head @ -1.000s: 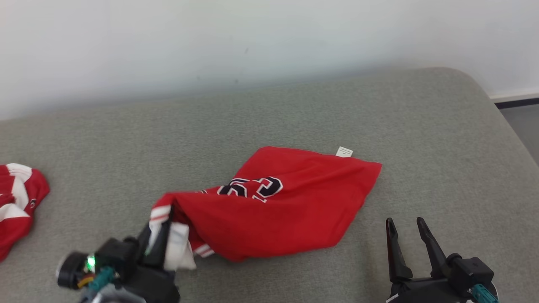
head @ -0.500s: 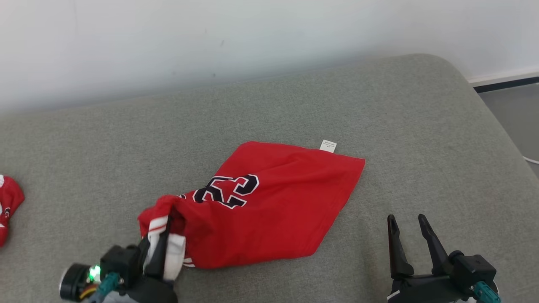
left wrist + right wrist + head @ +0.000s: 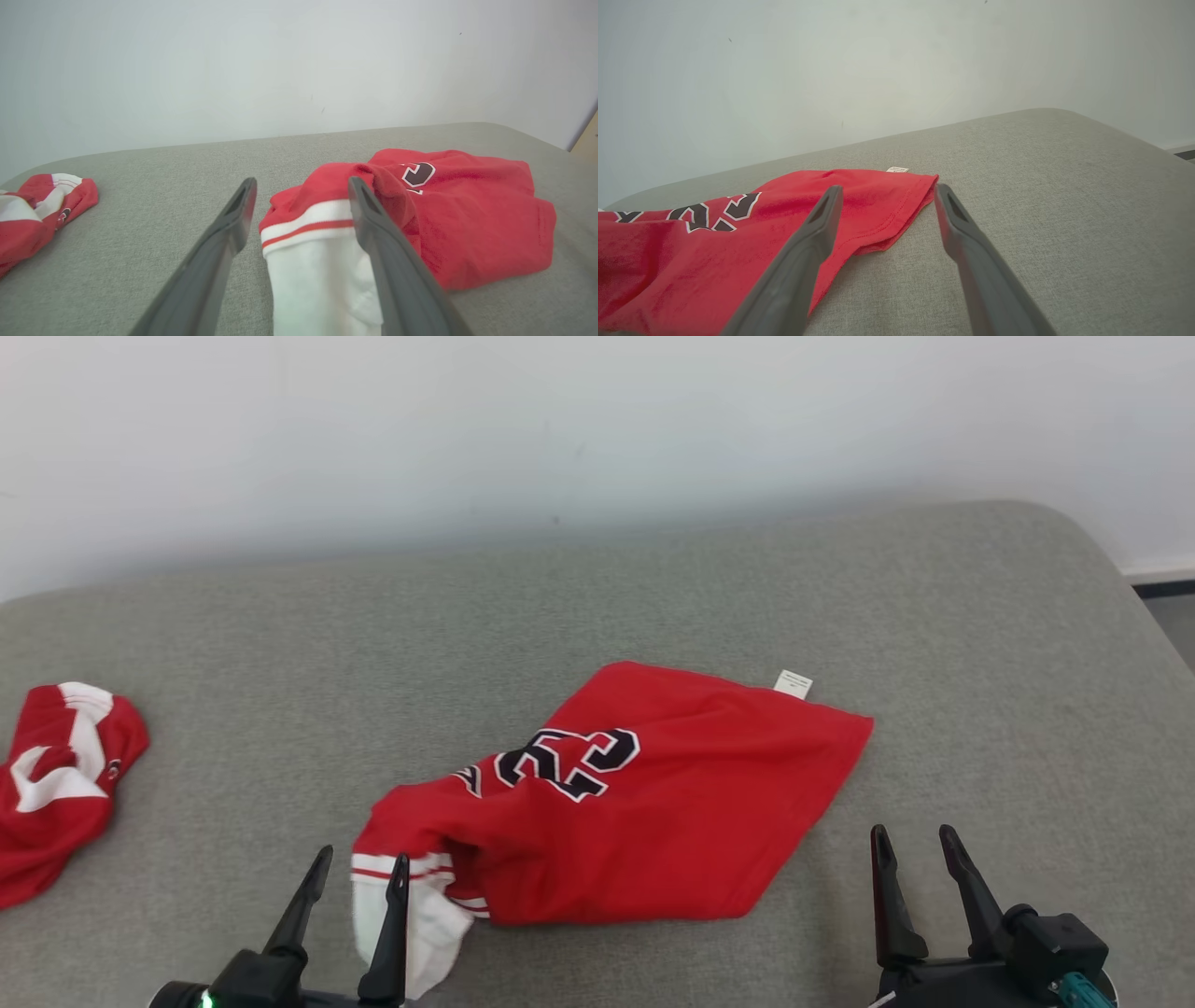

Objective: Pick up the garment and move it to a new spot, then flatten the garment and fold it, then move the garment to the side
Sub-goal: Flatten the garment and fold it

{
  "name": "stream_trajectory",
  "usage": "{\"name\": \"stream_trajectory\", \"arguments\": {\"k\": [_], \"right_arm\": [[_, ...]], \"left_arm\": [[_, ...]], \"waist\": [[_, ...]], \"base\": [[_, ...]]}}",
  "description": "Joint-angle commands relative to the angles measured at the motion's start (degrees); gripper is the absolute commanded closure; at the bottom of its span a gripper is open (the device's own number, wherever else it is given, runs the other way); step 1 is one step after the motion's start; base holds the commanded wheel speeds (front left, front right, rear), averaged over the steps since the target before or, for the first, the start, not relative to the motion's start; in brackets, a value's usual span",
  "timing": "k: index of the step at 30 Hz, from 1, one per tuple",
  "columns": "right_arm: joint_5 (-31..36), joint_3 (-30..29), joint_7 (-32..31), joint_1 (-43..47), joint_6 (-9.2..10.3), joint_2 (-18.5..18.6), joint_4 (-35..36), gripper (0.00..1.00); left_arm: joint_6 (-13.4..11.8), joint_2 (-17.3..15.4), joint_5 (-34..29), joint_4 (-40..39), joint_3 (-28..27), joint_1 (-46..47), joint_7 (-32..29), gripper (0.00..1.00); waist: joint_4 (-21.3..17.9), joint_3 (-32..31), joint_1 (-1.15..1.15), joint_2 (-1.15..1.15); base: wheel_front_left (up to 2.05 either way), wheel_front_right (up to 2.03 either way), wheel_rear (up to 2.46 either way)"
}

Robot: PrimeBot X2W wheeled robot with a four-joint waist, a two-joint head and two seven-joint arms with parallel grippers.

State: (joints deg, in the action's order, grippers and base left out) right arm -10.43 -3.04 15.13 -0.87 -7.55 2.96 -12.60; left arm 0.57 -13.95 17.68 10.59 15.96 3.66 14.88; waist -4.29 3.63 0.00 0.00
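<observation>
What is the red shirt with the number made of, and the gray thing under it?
The red shirt looks like soft, matte knit cloth: it wrinkles and has stitched hems. The gray cushion seems covered in woven fabric, matte with a fine speckled weave.

you've got bright, soft, even light from overhead, no glare, and only a thin shadow under the near edge of the red garment (image 3: 672,812). the white wall (image 3: 560,429) reads hazy and washed out, and the wrist views stretch toward their edges.
</observation>
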Motion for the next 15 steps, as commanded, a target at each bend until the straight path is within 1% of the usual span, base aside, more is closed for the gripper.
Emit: {"name": "stream_trajectory", "arguments": {"k": [1,4,8,11,15], "right_arm": [[0.3,0.0,0.0,0.6,0.13,-0.2,0.0,0.0],[0.4,0.2,0.0,0.9,0.13,-0.2,-0.1,0.0],[0.4,0.5,0.0,0.9,0.13,-0.2,-0.3,0.0],[0.3,0.8,0.0,1.0,0.13,-0.2,-0.4,0.0],[0.5,0.9,0.0,1.0,0.13,-0.2,-0.5,0.0]], "left_arm": [[-0.5,0.2,-0.2,-1.4,-0.3,-1.1,0.4,0.0],[-1.7,0.3,-0.9,-5.7,-1.8,-2.5,0.3,0.0],[-2.3,0.7,-1.1,-7.8,-3.5,-4.9,0.3,0.0],[-2.3,0.9,-0.6,-7.2,-4.3,-6.2,0.3,0.0],[-1.7,1.4,0.2,-4.2,-5.1,-7.4,0.4,0.0]], "waist": [[1.6,-1.2,0.0,0.0],[2.4,-1.8,0.0,0.0],[2.6,-2.2,0.0,0.0],[2.4,-2.3,0.0,0.0],[1.6,-2.1,0.0,0.0]], "base": [[0.0,0.0,0.0],[0.0,0.0,0.0],[0.0,0.0,0.0],[0.0,0.0,0.0],[0.0,0.0,0.0]]}}
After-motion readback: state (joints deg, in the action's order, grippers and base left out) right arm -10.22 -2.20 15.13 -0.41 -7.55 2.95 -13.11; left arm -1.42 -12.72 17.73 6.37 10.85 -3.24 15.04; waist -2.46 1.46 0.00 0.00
